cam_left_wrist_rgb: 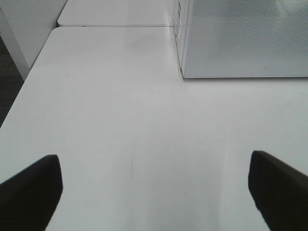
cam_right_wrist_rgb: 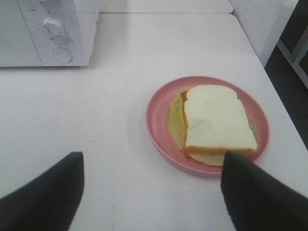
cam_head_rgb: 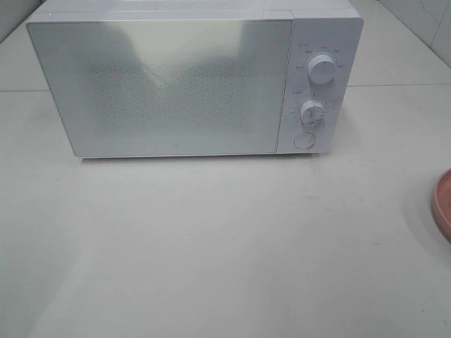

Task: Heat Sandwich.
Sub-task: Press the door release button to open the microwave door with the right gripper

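**1. L gripper** [cam_left_wrist_rgb: 154, 161]: near edge, left part of table [cam_head_rgb: 211, 253]. Dark fingers [cam_left_wrist_rgb: 33, 192] are spread wide. Nothing is held btwn them; only bare white tabletop is seen in the gap. Not seen in the high view.

**2. R gripper** [cam_right_wrist_rgb: 153, 159]: near edge, right part of table. Fingers [cam_right_wrist_rgb: 43, 197] are spread apart and nothing is pinched. Not seen in the high view.

**3. Sandwich** [cam_right_wrist_rgb: 219, 118]: laid flat on plate [cam_right_wrist_rgb: 159, 115], right side of table. It is placed just beyond the R gripper's fingertips, offset to the right of the gap's middle. It is not btwn the fingers. The right-hand finger is seen overlapping the plate's near rim; contact there cannot be told. Well apart from L gripper.
- Top slice is white w/ tan crust.
- Orange layer [cam_right_wrist_rgb: 219, 151] is shown along the near edge.
- Green lettuce [cam_right_wrist_rgb: 180, 113] is shown along the left edge.
- A pale yellowish layer protrudes underneath.

**4. Plate**: round, pink, near right edge of table. In the high view only a sliver of rim [cam_head_rgb: 442, 208] is caught at the frame border, and the sandwich is not shown there.

**5. Microwave** [cam_head_rgb: 190, 77]: white, far centre of table.
- Door [cam_head_rgb: 162, 84] is shut, w/ control panel to its right.
- Upper knob [cam_head_rgb: 323, 71] is set above lower knob [cam_head_rgb: 311, 111].
- Round button [cam_head_rgb: 304, 140] is set below both.
- The unit is located far and left of plate, well apart.
- Its front corner is also caught by L wrist cam [cam_left_wrist_rgb: 245, 38] and R wrist cam [cam_right_wrist_rgb: 43, 29].
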